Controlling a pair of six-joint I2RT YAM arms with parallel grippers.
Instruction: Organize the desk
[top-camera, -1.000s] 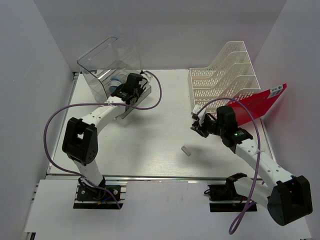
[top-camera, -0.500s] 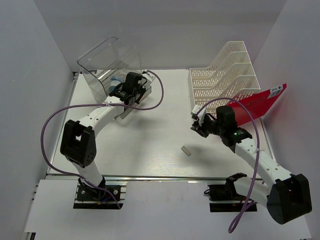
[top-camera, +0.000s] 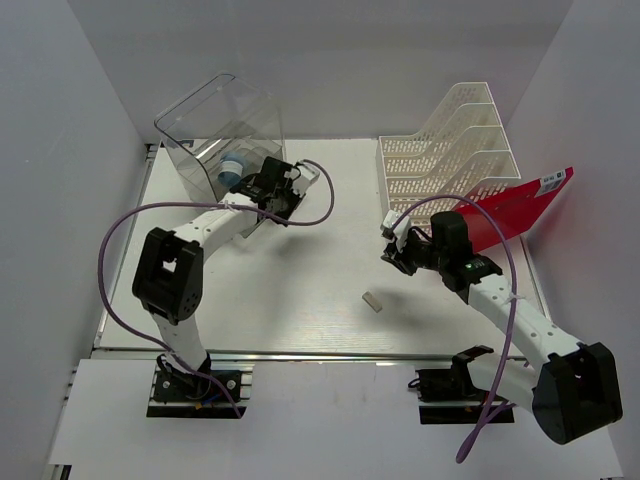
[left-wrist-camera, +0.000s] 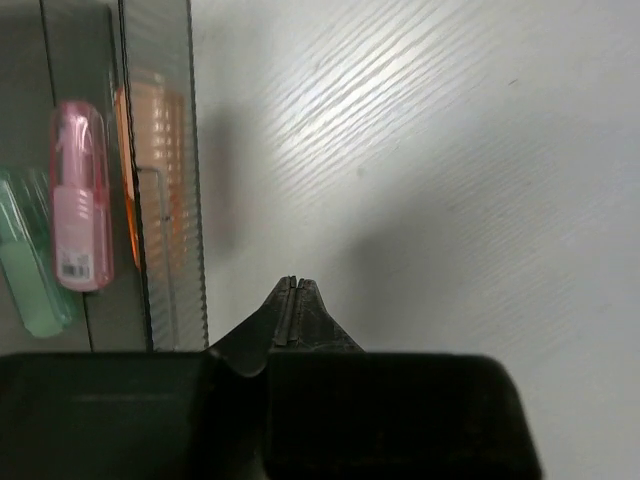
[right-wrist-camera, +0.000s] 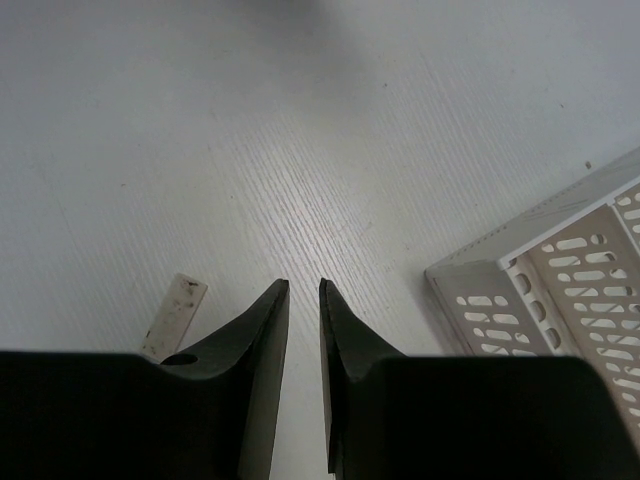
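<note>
Your left claw (left-wrist-camera: 296, 285), pinched closed and empty, sits beside the clear drawer box (left-wrist-camera: 165, 200), perhaps touching; drift toward it and you'll shove it. The right claw (right-wrist-camera: 303, 290), barely parted, holds nothing.

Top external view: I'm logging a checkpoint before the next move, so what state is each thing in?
left gripper: fingers shut, empty.
right gripper: fingers slightly open, empty.
clear drawer box: pink item inside; drawer position unclear.
file rack: upright.
red folder: tilted, at the rack's near end.
small white piece: lying flat, loose on the desk.
</note>
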